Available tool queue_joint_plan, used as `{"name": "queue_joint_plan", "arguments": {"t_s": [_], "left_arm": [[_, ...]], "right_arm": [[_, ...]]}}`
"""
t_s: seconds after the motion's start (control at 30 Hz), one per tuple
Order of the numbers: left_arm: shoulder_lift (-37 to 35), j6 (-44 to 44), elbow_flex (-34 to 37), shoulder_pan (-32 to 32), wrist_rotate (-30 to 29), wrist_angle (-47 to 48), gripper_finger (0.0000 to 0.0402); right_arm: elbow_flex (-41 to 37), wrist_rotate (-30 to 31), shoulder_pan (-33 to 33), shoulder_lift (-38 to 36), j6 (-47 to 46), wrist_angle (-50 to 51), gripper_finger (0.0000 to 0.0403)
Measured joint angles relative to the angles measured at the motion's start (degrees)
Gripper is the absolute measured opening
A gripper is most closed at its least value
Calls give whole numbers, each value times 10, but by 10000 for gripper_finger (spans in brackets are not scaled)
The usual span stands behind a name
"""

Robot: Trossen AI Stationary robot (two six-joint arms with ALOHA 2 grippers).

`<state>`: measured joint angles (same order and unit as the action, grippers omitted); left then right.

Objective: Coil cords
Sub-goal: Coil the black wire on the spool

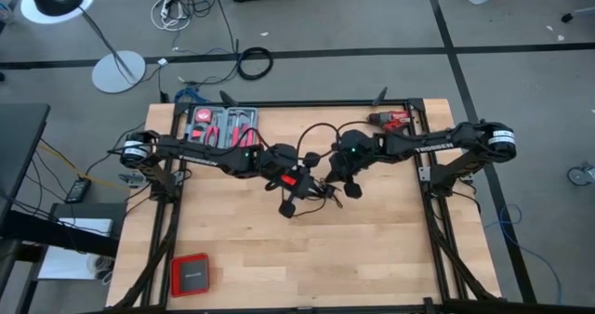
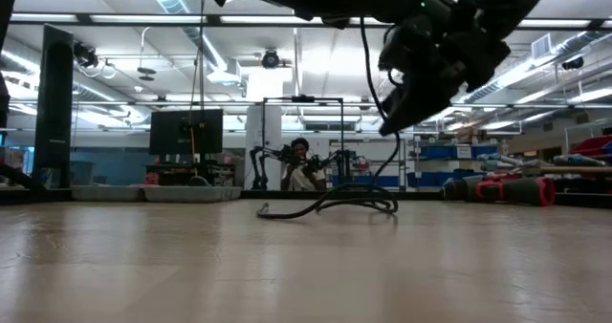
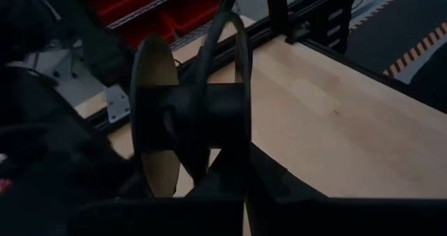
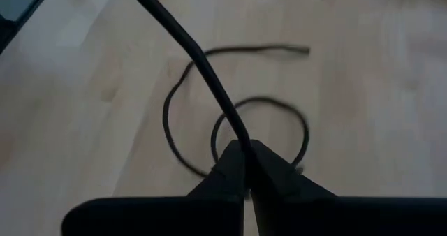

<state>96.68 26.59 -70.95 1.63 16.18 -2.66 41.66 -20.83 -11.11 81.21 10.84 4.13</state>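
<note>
Both arms are showing dark, near-black housings built of chunky jointed segments. The left arm (image 1: 200,153) is carrying white lettering along its long link and a white band with dark marks at its shoulder end; a small green light is glowing near its forearm, and a red patch is showing by its wrist. The right arm (image 1: 437,144) is wearing matching white lettering and a white shoulder band, with a green light glowing near its wrist. Thin black cables are looping between the segments.
</note>
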Motion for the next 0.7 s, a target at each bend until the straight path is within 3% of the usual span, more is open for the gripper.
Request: {"name": "queue_joint_plan", "arguments": {"t_s": [0.4,0.7], "left_arm": [[-11,2,-6,0,-20,19,0],[-45,3,-6,0,-76,69,0]], "right_arm": [[-123,3,22,0,-112,-152,4],[-148,50,77,0,-143,-154,4]]}}
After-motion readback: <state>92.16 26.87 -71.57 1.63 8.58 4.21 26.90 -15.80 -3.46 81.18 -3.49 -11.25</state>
